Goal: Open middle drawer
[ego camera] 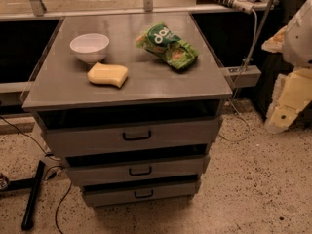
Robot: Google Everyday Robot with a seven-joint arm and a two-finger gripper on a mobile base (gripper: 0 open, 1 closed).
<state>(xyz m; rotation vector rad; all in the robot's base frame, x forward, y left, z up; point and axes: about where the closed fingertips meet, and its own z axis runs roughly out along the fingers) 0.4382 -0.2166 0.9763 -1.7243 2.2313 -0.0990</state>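
The grey cabinet has three stacked drawer fronts. The middle drawer (pixel 165 168) is the mid-sized front, with a small black bar handle (pixel 140 171). It sits between the larger top drawer (pixel 87 140) and the smaller bottom drawer (pixel 112 196), with a dark gap above it. My arm comes in at the right edge, and the gripper (pixel 282 112) hangs above the height of the cabinet top, well right of the drawers and touching nothing.
On the cabinet top (pixel 63 89) lie a white bowl (pixel 89 47), a yellow sponge (pixel 107 75) and a green chip bag (pixel 167 46). A black stand leg (pixel 33 194) and cables lie on the speckled floor at the left. A cable and power strip (pixel 241 74) are at the right.
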